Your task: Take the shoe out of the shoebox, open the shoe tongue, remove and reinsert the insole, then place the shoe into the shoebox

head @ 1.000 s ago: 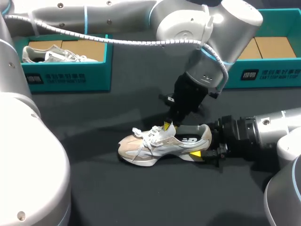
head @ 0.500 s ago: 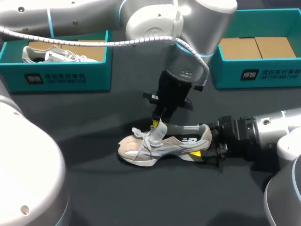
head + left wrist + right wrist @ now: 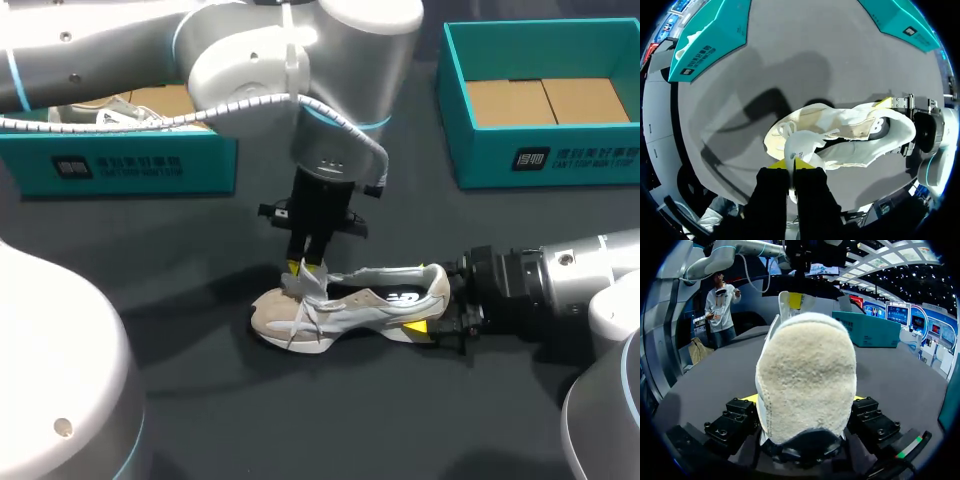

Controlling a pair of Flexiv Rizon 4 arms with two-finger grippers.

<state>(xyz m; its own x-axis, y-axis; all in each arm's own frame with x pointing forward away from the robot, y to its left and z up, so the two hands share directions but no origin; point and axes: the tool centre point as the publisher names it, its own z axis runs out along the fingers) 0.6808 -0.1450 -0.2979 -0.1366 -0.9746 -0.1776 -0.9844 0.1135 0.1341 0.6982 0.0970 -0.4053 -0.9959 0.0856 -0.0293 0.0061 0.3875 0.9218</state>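
I'm dragging the tongue (image 3: 312, 282), pinched in my left gripper (image 3: 303, 266), toward nine o'clock, so the shoe (image 3: 360, 302) mid-table is opening up; my right gripper (image 3: 432, 306) is clamping its heel (image 3: 437, 284) at three o'clock.

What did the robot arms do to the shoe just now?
The left gripper slid toward the toe of the beige-and-white sneaker, dragging its white tongue forward and opening the shoe wider. The right gripper stayed shut on the heel; the sneaker stayed put.
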